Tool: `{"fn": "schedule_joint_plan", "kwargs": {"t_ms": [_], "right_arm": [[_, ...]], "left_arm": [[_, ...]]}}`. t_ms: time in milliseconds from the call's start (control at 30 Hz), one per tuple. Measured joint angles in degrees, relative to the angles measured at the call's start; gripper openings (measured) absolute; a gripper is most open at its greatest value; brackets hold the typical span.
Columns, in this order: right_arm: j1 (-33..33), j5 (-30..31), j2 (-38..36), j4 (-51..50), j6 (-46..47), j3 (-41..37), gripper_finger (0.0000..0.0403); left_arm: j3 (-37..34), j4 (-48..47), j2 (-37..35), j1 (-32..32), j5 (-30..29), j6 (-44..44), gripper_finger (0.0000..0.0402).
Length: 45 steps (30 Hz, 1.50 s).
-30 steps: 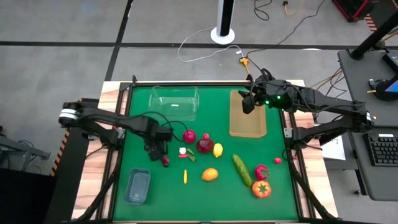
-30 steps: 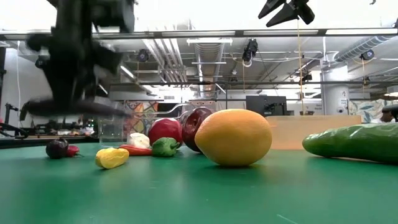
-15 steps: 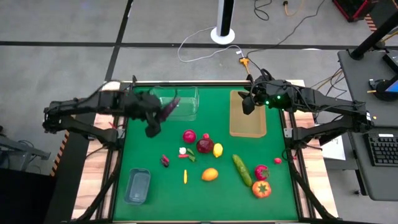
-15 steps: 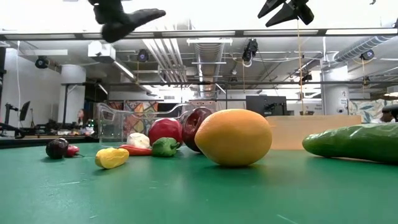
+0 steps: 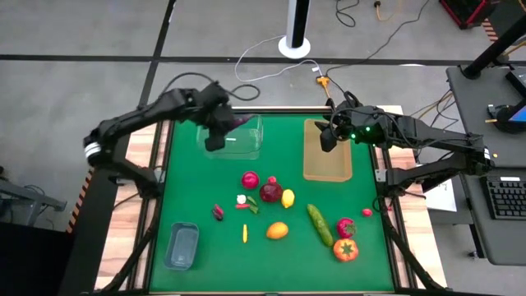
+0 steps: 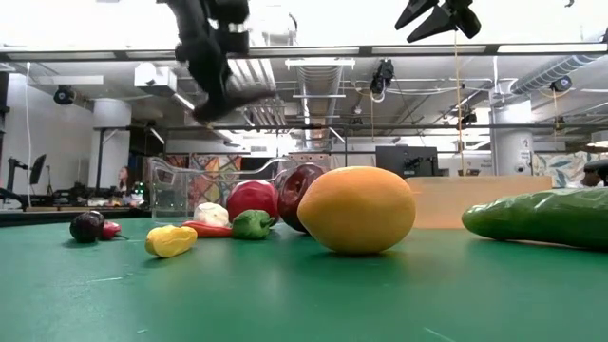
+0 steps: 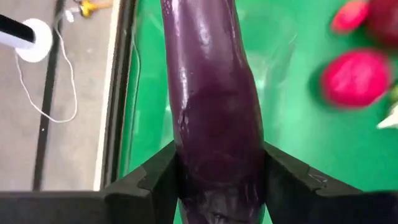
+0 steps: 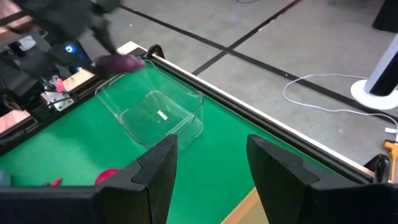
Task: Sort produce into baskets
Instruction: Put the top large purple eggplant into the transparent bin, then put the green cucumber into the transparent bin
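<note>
My left gripper [image 5: 220,125] is shut on a purple eggplant [image 5: 241,120], high above the far left part of the clear plastic tub [image 5: 233,136]. The eggplant fills the left wrist view [image 7: 211,93]. In the low view my left gripper [image 6: 215,59] is well above the table. My right gripper [image 5: 328,136] is open and empty, high over the far left corner of the tan wooden tray [image 5: 327,152]. The other produce lies on the green mat: a red fruit [image 5: 250,179], a lemon [image 5: 288,197], an orange fruit [image 5: 278,230], a cucumber [image 5: 320,224] and a tomato [image 5: 345,249]. My left gripper pinches the eggplant's two sides [image 7: 186,171] between its two fingers [image 7: 158,180]. The eggplant lies along the fingers and sticks out well past their tips, toward the table's right. It is lifted clear, above the tub.
A bluish-grey tub [image 5: 182,245] stands near the front left. Small chillies [image 5: 245,233] and a small dark fruit [image 5: 219,213] lie left of centre, and a red fruit [image 5: 346,228] lies beside the cucumber. The mat's raised black border [image 5: 164,189] runs along the left.
My left gripper has risen from low over the mat's left middle. It has swung toward the far edge with the eggplant, which is now lifted clear and over the clear tub. My right gripper has kept still.
</note>
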Motion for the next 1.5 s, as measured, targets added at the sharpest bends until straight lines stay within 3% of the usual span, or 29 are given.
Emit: {"fn": "schedule_joint_plan", "kwargs": {"t_ms": [133, 467, 733, 933, 1233, 1500], "right_arm": [[0.01, 0.02, 0.00, -1.14, 0.04, 0.00, 0.0185], [0.01, 0.02, 0.00, -4.02, 0.92, -0.04, 0.0185], [0.01, 0.15, 0.02, -4.04, 0.93, -0.04, 0.0185], [0.01, 0.15, 0.02, -4.04, 0.93, -0.04, 0.0185], [0.01, 0.15, 0.02, -4.04, 0.98, -0.04, 0.0185], [0.01, 0.15, 0.03, -4.02, 0.98, -0.04, 0.0185]], "left_arm": [[-0.02, -1.58, 6.40, 2.09, -0.46, 8.05, 0.0170], [4.50, -7.38, 18.04, 2.73, -1.43, 10.35, 0.0170], [4.98, -7.04, 19.63, 3.08, -2.00, 9.60, 0.0177], [4.96, -6.72, 19.51, 3.10, -4.94, 6.99, 0.0207], [5.39, -7.19, 19.18, 3.01, -4.84, 4.21, 0.0250], [14.17, -12.53, 15.97, 2.37, 6.93, -5.12, 0.0245]]}}
